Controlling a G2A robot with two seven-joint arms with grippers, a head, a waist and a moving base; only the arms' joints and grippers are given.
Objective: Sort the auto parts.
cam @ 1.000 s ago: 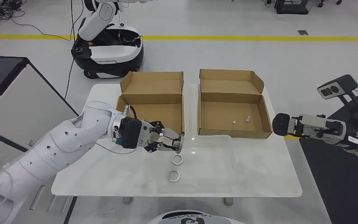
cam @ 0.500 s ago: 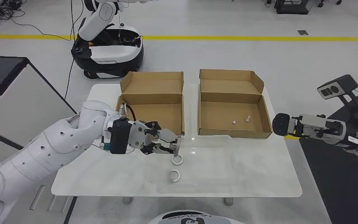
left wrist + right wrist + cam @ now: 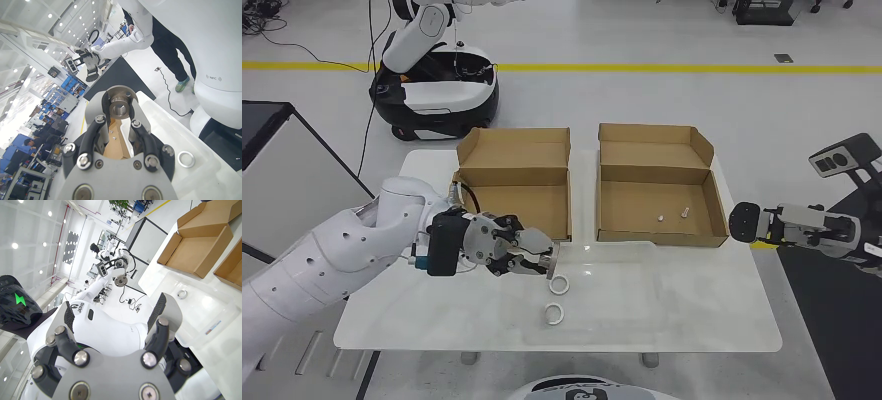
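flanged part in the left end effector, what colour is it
Bare silver-grey metal; the flanged part shows best in the left wrist view.

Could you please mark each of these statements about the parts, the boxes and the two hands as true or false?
1. The left hand grips a flanged metal part. True.
2. The right hand holds a ring. False: it is open and empty.
3. A farther ring and a nearer ring lie loose in front of the left box. True.
4. The right box is empty. False: one small part and a second small part lie in it.
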